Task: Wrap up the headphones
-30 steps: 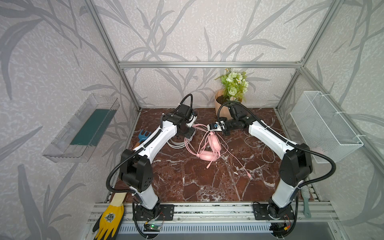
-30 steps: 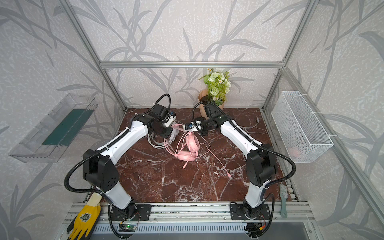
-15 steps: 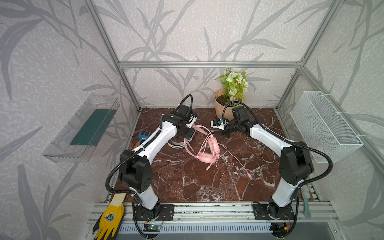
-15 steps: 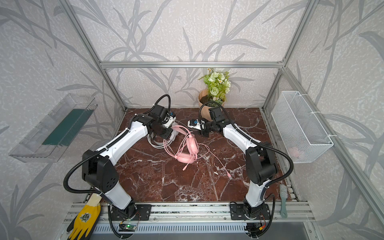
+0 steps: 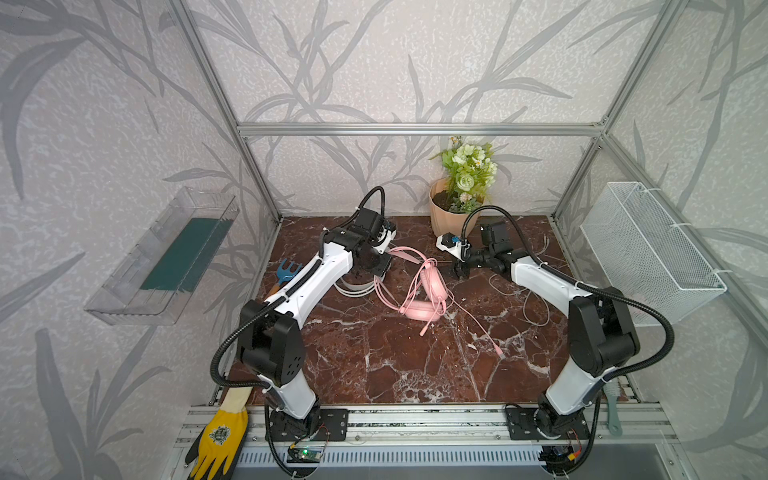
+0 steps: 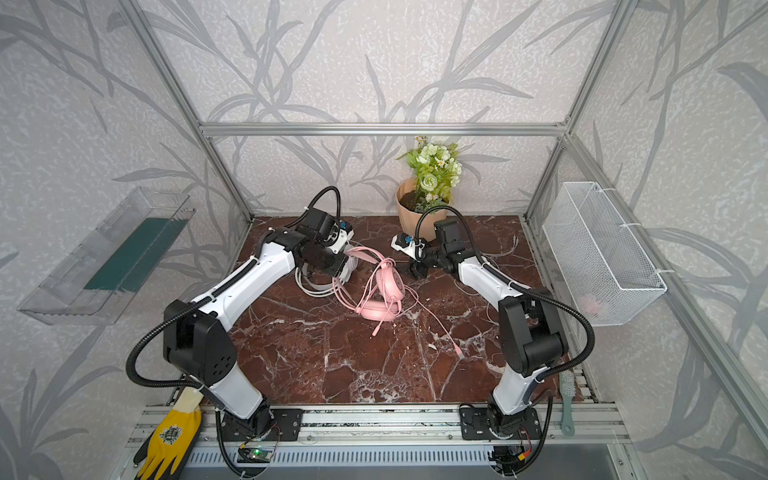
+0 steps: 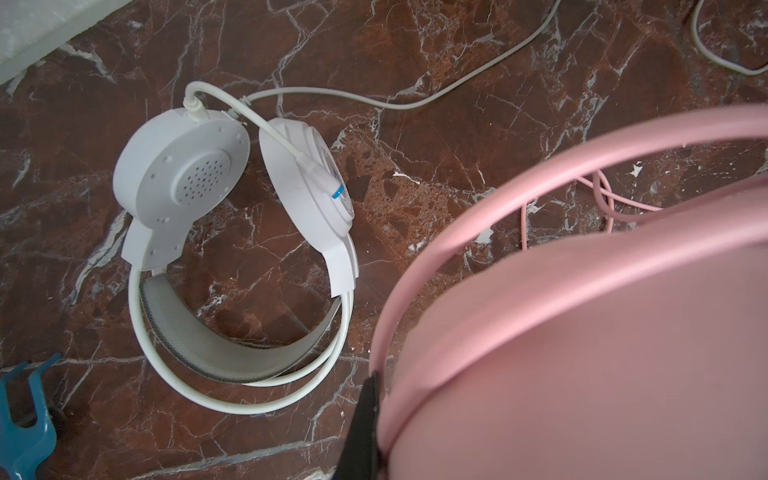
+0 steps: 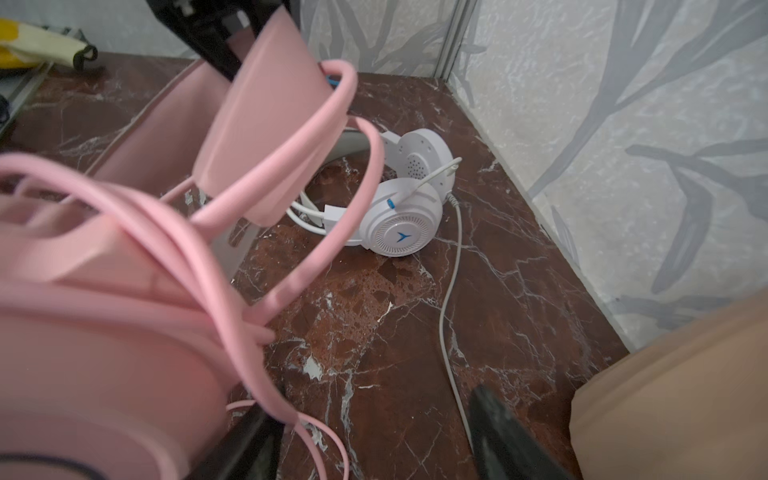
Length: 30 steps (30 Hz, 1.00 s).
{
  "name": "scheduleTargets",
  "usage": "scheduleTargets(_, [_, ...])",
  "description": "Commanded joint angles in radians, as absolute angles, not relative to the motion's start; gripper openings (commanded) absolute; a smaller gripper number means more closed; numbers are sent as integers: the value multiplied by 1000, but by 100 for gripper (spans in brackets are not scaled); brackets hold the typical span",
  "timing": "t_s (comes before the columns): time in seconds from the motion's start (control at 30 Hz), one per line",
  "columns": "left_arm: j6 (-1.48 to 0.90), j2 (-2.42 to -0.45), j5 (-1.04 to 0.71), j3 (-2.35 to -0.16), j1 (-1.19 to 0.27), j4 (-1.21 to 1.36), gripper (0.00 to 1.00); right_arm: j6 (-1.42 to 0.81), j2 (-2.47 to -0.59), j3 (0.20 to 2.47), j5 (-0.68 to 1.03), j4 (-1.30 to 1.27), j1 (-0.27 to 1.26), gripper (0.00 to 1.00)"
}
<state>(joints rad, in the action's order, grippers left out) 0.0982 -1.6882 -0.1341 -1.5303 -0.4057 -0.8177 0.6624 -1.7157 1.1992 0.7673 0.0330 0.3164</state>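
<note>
Evidently the left gripper [image 5: 377, 266] was clamped on the band of the pink headset [image 5: 432, 286], mid-table; the right gripper [image 5: 459, 271] gaped empty beside it and needed to pinch the pink cable [image 5: 478, 328] close in, keeping loops taut.

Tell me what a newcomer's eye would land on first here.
The pink headset lies in the middle of the table, its pink cable looped in a tangle over it, and the left gripper is shut on its headband. The right gripper stands open just beside it, holding nothing. Under the left arm lies the white headset, its white cable trailing loose.
</note>
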Motion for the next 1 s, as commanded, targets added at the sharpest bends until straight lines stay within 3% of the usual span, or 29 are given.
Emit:
scheduleTargets(0.0, [73,-1632,-205,-1528,-398,-784,0,544,-1663,1163,767,-73,310,72])
scheduleTargets(0.23, [63,-1618,-247,-1536,-383,-773,0,344,-1610,1035,762,-226,260,78])
scheduleTargets(0.5, [24,-1616,-297,-1529,-361,-743,0,340,-1576,972,774,-186,247,85])
scheduleTargets(0.97, [-37,-1632,-359,-1541,-337,-716,0,112,-1514,843,775,-221,222,86])
